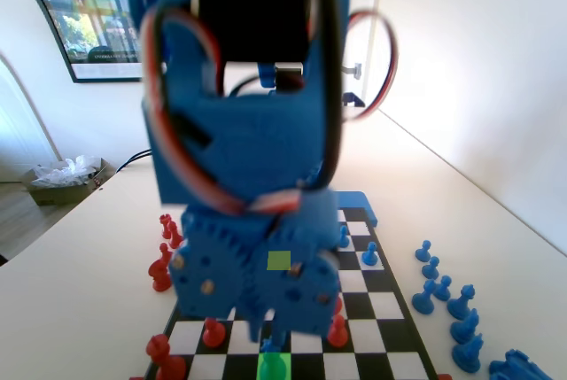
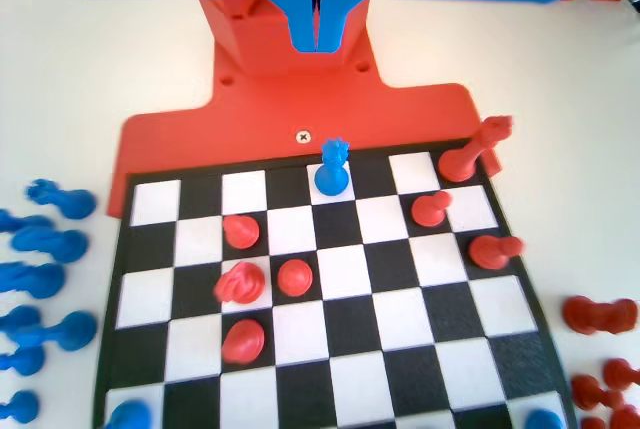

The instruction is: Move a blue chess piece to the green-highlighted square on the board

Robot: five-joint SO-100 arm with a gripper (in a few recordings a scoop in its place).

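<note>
our hand (image 2: pixel 316 29) hangs nearest, jaws pressed together, empty, above the blue chess piece (image 2: pixel 332 168) on the board's (image 2: pixel 330 349) far row. light, rigid, slick; we'd pinch its slim body.

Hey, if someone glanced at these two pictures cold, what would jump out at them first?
In the fixed view, the blue arm looms close and blurred, hiding most of the board, with the green-highlighted square at the bottom edge. In the wrist view, the gripper hangs with jaws together above the blue chess piece, which stands upright in the board's far row among scattered red pieces.
</note>
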